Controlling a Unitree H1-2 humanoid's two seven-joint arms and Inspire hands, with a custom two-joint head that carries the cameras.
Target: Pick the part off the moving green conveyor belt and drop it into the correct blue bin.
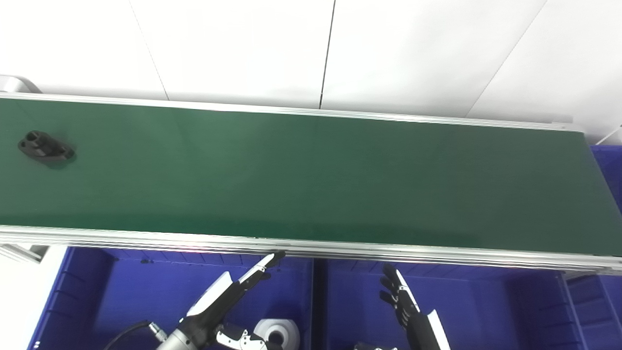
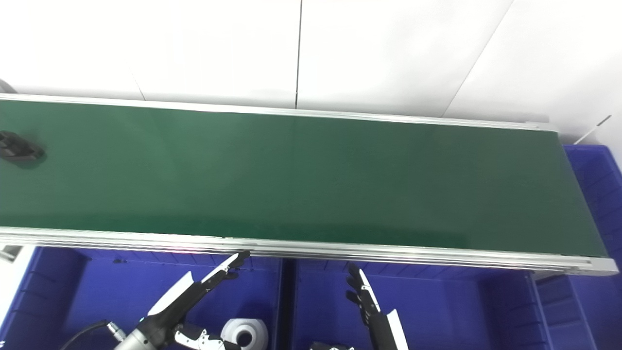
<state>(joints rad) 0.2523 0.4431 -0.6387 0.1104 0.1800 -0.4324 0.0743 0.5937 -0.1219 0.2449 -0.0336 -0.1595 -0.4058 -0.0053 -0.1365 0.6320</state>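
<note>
A black part (image 1: 46, 147) lies on the green conveyor belt (image 1: 311, 180) at its far left; in the right eye view it (image 2: 18, 149) is cut by the left edge. My left hand (image 1: 228, 294) is open and empty, fingers stretched out over the left blue bin (image 1: 73, 291), below the belt's near rail. My right hand (image 1: 406, 306) is open and empty over the middle blue bin (image 1: 486, 301). Both hands are far from the part.
A white ring-shaped part (image 1: 277, 333) lies in the left bin by my left hand. A third blue bin (image 1: 607, 165) stands past the belt's right end. The belt's metal rail (image 1: 311, 249) runs between hands and belt. A white wall is behind.
</note>
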